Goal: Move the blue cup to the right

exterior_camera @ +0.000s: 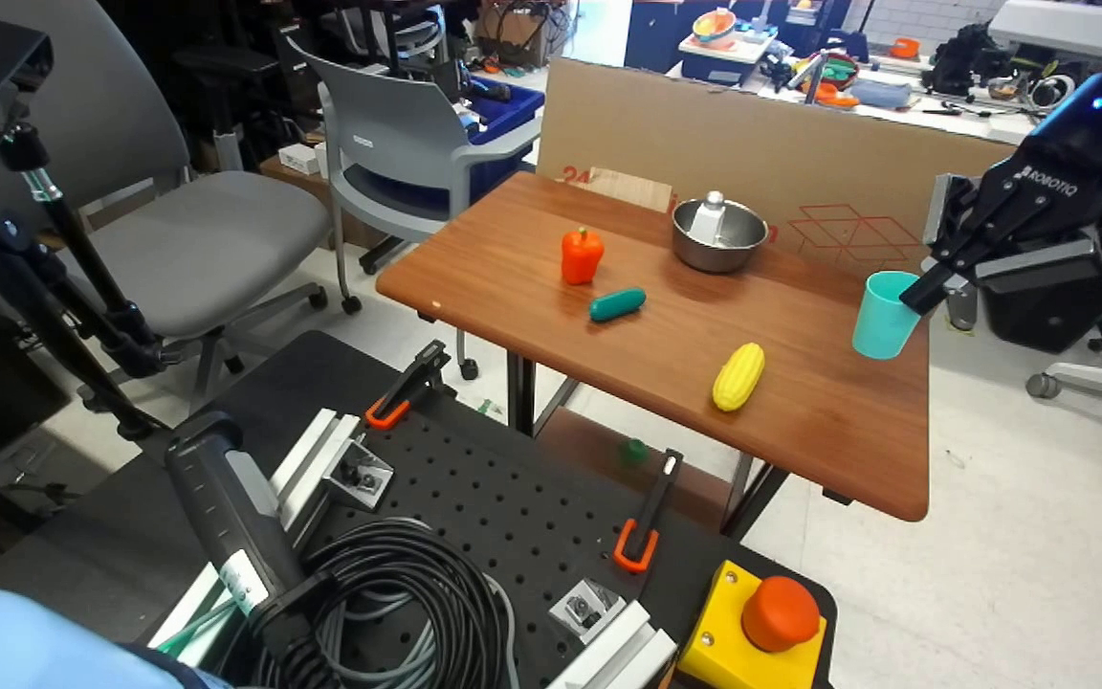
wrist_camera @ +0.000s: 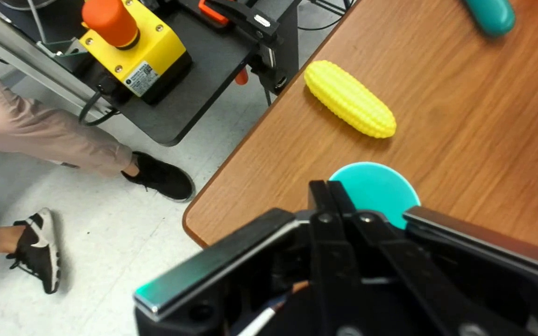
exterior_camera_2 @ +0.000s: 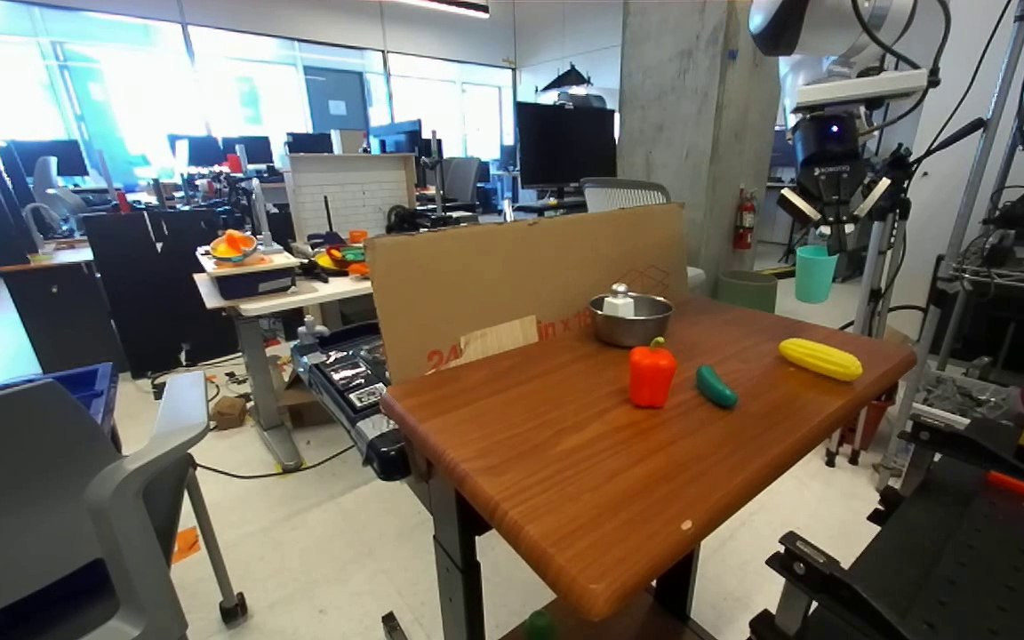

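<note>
Wrist view: nearest the camera is the gripper [wrist_camera: 326, 183]. Its fingers [wrist_camera: 316, 191] are clenched on the wall of the blue cup [wrist_camera: 381, 189], apparently one inside the rim and one outside. The yellow corn [wrist_camera: 350, 100] lies on the table [wrist_camera: 460, 140], apart from the cup.

In an exterior view, the cup [exterior_camera: 881, 318] is mouth up over the right-hand table end; the metal bowl [exterior_camera: 716, 258] stands well apart.

In an exterior view, the cup [exterior_camera_2: 815, 276] shows against the floor, its base above the table's far edge in the picture. It is judged suspended clear of the surface.

Progress, by judgement: grasp and lift are complete. Remaining sideways travel cannot be determined. Lowering, placement and release are outstanding.
</note>
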### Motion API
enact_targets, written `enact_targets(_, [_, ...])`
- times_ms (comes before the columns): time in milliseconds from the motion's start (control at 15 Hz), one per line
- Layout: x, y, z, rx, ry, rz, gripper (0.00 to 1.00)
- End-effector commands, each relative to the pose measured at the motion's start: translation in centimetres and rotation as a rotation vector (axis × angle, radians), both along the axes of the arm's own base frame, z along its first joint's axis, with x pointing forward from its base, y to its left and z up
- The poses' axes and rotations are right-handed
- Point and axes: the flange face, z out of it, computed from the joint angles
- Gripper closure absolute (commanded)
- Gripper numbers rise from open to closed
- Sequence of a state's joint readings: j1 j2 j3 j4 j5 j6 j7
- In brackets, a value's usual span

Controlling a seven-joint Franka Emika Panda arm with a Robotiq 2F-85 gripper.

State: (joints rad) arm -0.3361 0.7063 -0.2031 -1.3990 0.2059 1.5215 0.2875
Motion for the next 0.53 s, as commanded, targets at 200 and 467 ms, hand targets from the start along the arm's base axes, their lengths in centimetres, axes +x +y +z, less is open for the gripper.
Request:
enact_targets(200, [-1.4, -2.6, -3.9, 0.151, -0.076, 0.010, 0.99])
enact_targets(467, [-2.3, -3.4, -6.0, 0.191, -0.059, 0.013, 0.99])
